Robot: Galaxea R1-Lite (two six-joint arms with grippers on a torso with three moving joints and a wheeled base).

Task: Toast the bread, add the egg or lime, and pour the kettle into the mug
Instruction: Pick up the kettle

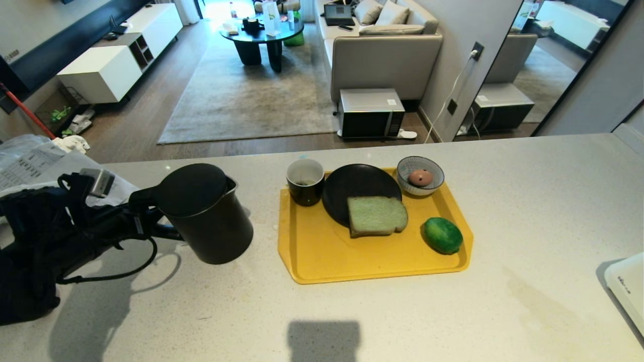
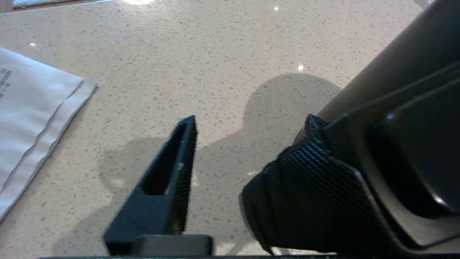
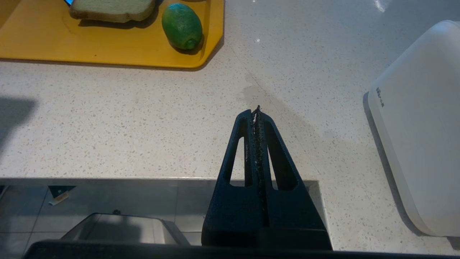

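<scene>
As the left gripper (image 1: 146, 221) stands at its handle, jaws apparently part-spread, not yet clamped, the rigid, probably heavy kettle (image 1: 204, 213) wants a handle grip; right gripper (image 3: 257, 111) pressed together.

Bright daylight; soft shadows; left wrist blurred.

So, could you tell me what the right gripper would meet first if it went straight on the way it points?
Probably bare countertop: the right gripper, shut, points past the tray's corner, and nothing else lies visibly ahead, though depth is unclear.
</scene>
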